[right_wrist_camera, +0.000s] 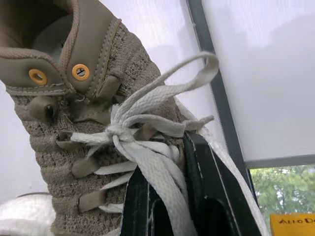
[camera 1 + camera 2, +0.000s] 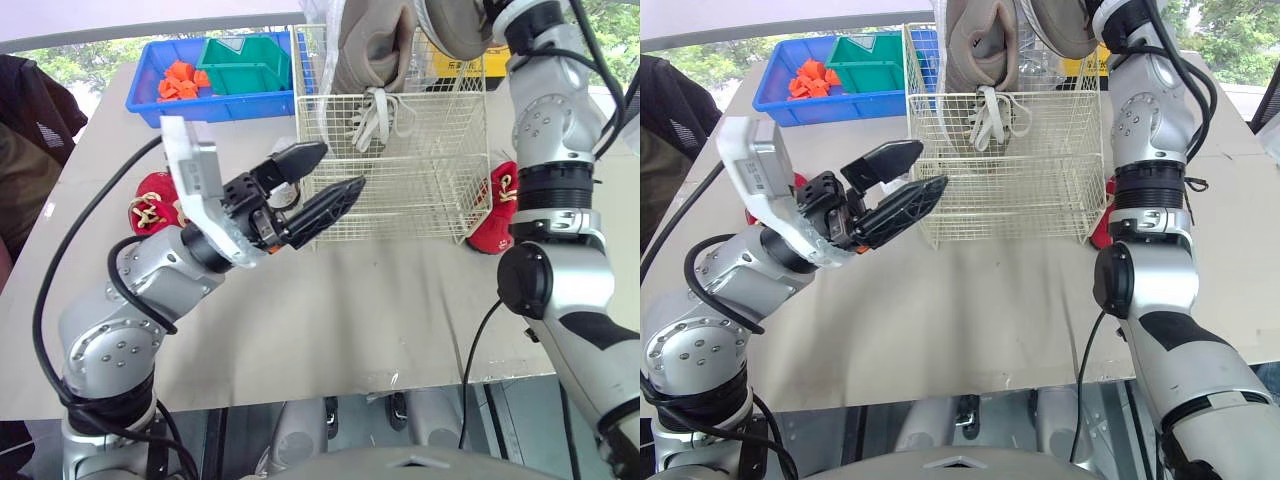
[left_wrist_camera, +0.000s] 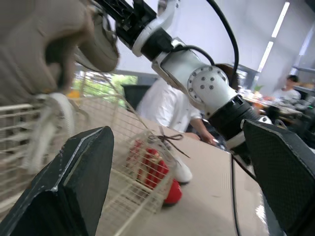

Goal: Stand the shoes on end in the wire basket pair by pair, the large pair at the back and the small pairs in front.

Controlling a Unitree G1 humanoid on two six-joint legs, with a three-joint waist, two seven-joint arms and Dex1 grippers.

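The left gripper (image 2: 340, 168) gapes empty before the basket (image 2: 420, 215), where one tan shoe (image 2: 365, 60) stands. The right wrist view shows the right gripper (image 1: 170, 179) pinching the laces (image 1: 147, 147) of the other shoe (image 1: 54, 113) above it. On the counter (image 2: 400, 300), red shoes (image 2: 497, 212) flank the basket, with a blue bin (image 2: 150, 85) behind.

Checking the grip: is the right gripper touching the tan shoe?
Touching. In the right wrist view the right gripper clamps the tan shoe by its white laces, with no gap.

Silver rounded arms (image 2: 140, 290) carry black joint bands (image 2: 552, 182), looping black cables (image 2: 38, 310), tiny screws (image 2: 118, 350) and a black tapered left tool (image 2: 343, 166).
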